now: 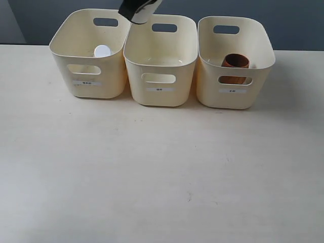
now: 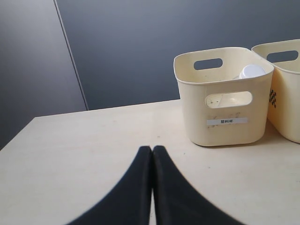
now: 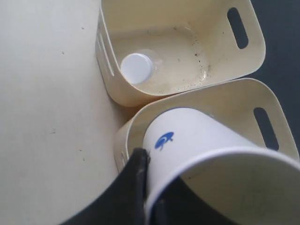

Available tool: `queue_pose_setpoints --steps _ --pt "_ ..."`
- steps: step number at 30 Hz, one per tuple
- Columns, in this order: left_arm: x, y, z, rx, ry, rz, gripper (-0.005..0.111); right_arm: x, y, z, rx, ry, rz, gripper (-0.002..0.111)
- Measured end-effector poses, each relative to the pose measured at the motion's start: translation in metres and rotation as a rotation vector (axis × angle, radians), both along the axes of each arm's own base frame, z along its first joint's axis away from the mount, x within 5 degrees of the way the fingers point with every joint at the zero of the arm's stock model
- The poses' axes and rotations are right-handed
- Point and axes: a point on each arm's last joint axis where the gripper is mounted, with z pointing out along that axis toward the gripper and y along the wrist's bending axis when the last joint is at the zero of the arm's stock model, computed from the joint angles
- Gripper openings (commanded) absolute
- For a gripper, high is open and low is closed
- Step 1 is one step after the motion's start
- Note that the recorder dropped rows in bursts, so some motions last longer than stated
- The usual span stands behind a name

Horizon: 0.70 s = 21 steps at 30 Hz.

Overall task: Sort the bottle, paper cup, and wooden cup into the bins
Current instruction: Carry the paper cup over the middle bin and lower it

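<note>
My right jaws are clamped narrow on the thin wall of the paper cup (image 3: 201,145), pinching it near the rim. The cup hangs tilted, its base aimed down at the middle bin (image 1: 136,76) and its mouth turned up toward my wrist. The bottle (image 1: 102,51) stands in the left bin (image 1: 63,66) and the wooden cup (image 1: 235,63) sits in the right bin (image 1: 210,86), so I judge this cup to be the last thing to place. My worry is where I hang: from the outside I sit high above the back rims, close to the seam between the left and middle bins, and the cup's base is over the middle bin's corner nearest the bottle. Letting go from here, a cup this light and this tilted could clip a rim and roll into the bottle's bin, or tip out onto the tabletop (image 1: 152,177). It could also cling to one pad and swing as I part. My left jaws are pressed together, holding nothing, high over the tabletop in front of the left bin, and pose no hazard.
</note>
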Motion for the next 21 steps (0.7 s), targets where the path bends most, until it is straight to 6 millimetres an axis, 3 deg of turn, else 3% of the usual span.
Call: queue_pose_setpoints --steps 7,17,21 --pt "0.000 0.000 0.000 0.000 0.000 0.000 0.000 0.021 -0.021 -0.023 -0.001 0.046 -0.089 -0.001" --pt "0.000 0.000 0.000 0.000 0.000 0.000 0.000 0.046 -0.023 -0.066 0.006 0.029 -0.168 -0.001" --pt "0.000 0.000 0.000 0.000 0.000 0.000 0.000 0.064 -0.044 -0.081 0.054 0.102 -0.226 -0.001"
